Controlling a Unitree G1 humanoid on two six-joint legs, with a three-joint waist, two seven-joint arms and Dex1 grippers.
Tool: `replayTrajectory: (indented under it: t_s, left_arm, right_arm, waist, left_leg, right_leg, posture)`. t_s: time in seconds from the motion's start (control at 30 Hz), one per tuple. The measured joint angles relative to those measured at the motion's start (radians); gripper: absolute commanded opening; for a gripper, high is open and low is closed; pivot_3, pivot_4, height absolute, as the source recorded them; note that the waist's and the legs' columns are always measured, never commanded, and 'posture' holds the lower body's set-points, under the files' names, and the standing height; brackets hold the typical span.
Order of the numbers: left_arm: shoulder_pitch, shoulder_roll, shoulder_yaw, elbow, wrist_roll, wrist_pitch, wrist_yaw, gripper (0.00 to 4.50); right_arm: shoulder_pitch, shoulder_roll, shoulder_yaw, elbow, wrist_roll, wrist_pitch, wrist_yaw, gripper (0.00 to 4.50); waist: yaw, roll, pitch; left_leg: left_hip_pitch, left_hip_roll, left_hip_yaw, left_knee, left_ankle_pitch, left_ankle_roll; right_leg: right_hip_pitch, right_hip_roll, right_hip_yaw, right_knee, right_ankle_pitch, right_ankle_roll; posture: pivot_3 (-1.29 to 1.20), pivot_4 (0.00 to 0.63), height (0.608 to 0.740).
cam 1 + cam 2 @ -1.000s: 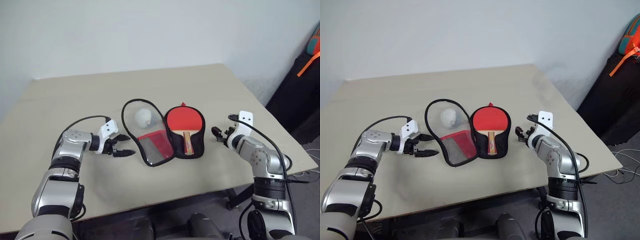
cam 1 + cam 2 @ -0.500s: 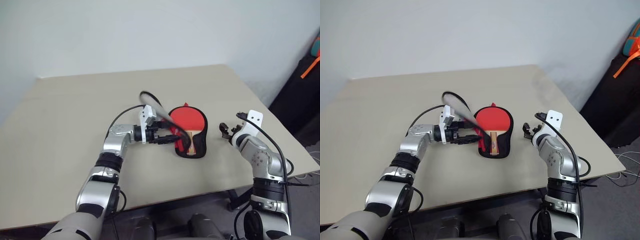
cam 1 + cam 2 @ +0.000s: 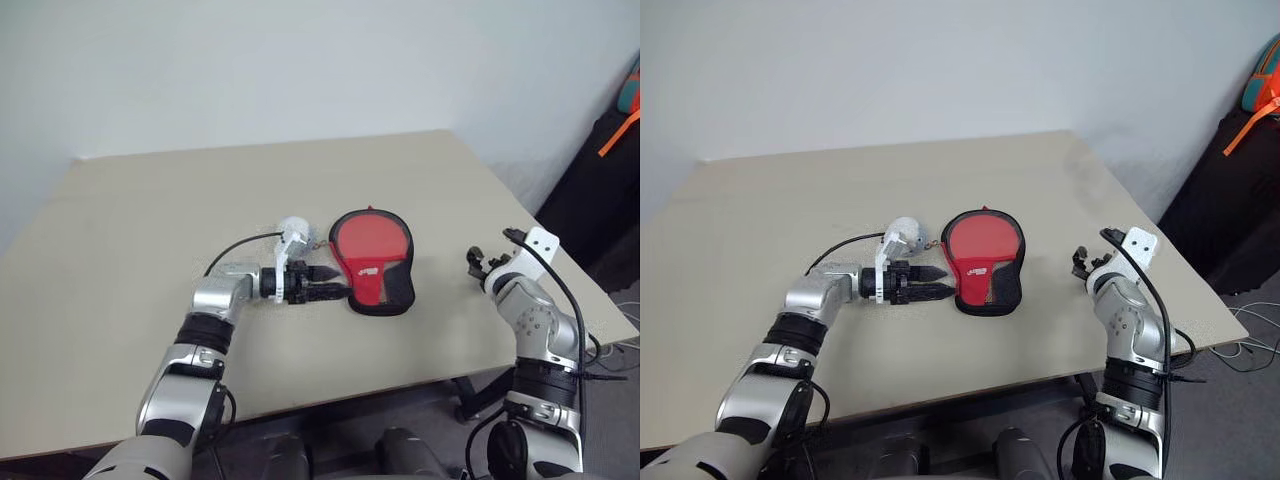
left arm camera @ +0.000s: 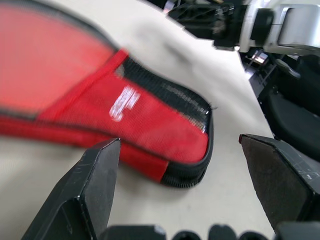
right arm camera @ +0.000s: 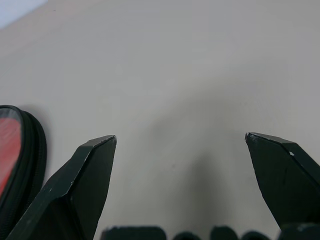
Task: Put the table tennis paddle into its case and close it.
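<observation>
The case [image 3: 372, 258] lies folded shut in the middle of the table [image 3: 150, 200]. Its red outside, with a white logo [image 4: 123, 102] and a black edge, faces up. The table tennis paddle shows through the case's clear window. My left gripper [image 3: 342, 281] is open just left of the case's narrow handle end, its fingers [image 4: 95, 185] pointing at that end with nothing between them. My right gripper [image 3: 478, 262] is open over bare table to the right of the case, well apart from it. In the right wrist view the case's black edge [image 5: 30, 150] shows off to one side.
The table's right edge runs close beside my right gripper. Beyond it stands a dark bag with an orange strap [image 3: 610, 150], and cables [image 3: 1250, 340] lie on the floor. Bare tabletop spreads to the left and behind the case.
The case's open flap has swung over from the left and now lies shut over the paddle. My left gripper has moved right with it. My right gripper has drawn off to the right.
</observation>
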Motion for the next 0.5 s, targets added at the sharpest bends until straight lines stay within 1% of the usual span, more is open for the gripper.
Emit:
replayTrajectory:
  t_s: [0.13, 0.23, 0.3, 0.4, 0.5]
  left_arm:
    - [-0.001, -0.026, -0.048, -0.012, 0.022, 0.074, 0.065, 4.05]
    - [-0.011, -0.044, -0.071, -0.032, 0.036, 0.117, 0.104, 4.05]
    - [-0.022, -0.065, -0.072, -0.032, 0.038, 0.144, 0.130, 4.05]
    - [-0.038, -0.088, -0.068, -0.026, 0.037, 0.196, 0.172, 4.05]
    - [-0.061, -0.119, -0.041, -0.015, 0.016, 0.288, 0.201, 4.05]
  right_arm:
    - [0.001, 0.014, 0.004, 0.008, 0.000, -0.012, -0.009, 4.47]
    - [0.001, 0.017, 0.007, 0.017, 0.000, -0.014, -0.011, 4.47]
    - [0.001, 0.019, 0.010, 0.018, 0.000, -0.014, -0.011, 4.47]
    - [0.001, 0.018, 0.009, 0.019, 0.000, -0.014, -0.011, 4.47]
    - [0.005, 0.019, 0.000, 0.020, 0.002, -0.014, -0.015, 4.47]
  waist:
    - [0.001, 0.000, 0.000]
    - [0.007, 0.003, -0.002]
    - [0.010, 0.003, -0.002]
    - [0.011, 0.003, -0.002]
    - [0.010, 0.003, -0.002]
  left_leg:
    - [0.000, 0.000, 0.000, 0.000, 0.000, 0.000]
    - [0.002, -0.001, 0.000, 0.000, 0.000, 0.000]
    - [0.004, -0.001, -0.001, 0.001, 0.000, 0.000]
    - [0.013, -0.002, -0.001, 0.000, 0.000, 0.000]
    - [0.015, -0.002, -0.001, 0.001, 0.000, 0.000]
  right_leg:
    - [0.000, 0.000, 0.000, 0.000, 0.000, 0.000]
    - [0.003, 0.000, 0.000, 0.000, 0.000, 0.000]
    - [0.006, 0.000, 0.000, -0.001, 0.000, 0.000]
    - [0.015, -0.001, 0.000, -0.003, -0.001, 0.000]
    - [0.016, -0.001, 0.000, -0.003, -0.002, -0.002]
  posture:
    - [0.00, 0.000, 0.740]
    - [0.00, 0.000, 0.740]
    - [0.00, 0.000, 0.740]
    - [0.00, 0.000, 0.740]
    - [0.00, 0.000, 0.740]
